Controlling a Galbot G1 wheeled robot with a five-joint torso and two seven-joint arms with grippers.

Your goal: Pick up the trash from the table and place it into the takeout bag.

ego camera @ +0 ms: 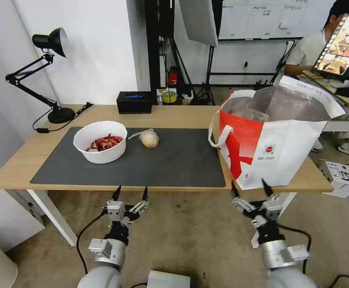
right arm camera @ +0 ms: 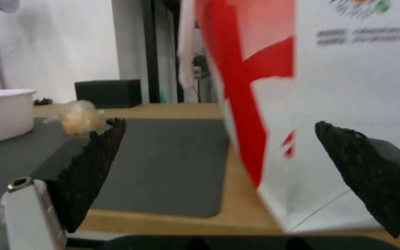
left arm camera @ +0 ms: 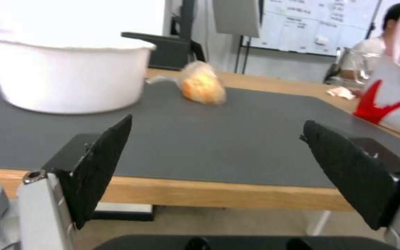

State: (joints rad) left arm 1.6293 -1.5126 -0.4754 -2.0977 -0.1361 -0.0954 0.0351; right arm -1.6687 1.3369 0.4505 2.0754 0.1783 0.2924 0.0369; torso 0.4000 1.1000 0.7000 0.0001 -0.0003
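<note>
On the table (ego camera: 170,114), a white bowl of red shells (ego camera: 100,141) stands on the left part of the dark grey mat (ego camera: 174,160). Just right of it lies a clear bag around a beige lump (ego camera: 148,138), seen closer as the lump (left arm camera: 202,86) and again (right arm camera: 77,117). The white-and-red takeout bag (ego camera: 274,136) stands open at the table's right end. Both grippers hang below the front edge with nothing between the fingers: my left gripper (ego camera: 131,192) open under the mat, my right gripper (ego camera: 249,187) open before the bag. A small white crumpled piece (left arm camera: 341,92) lies beside the bag.
A black desk lamp (ego camera: 42,72) stands at the table's back left and a black tissue box (ego camera: 134,102) at the back middle. A person sits at a desk with a monitor behind the bag. A white box (ego camera: 340,176) lies on the floor at right.
</note>
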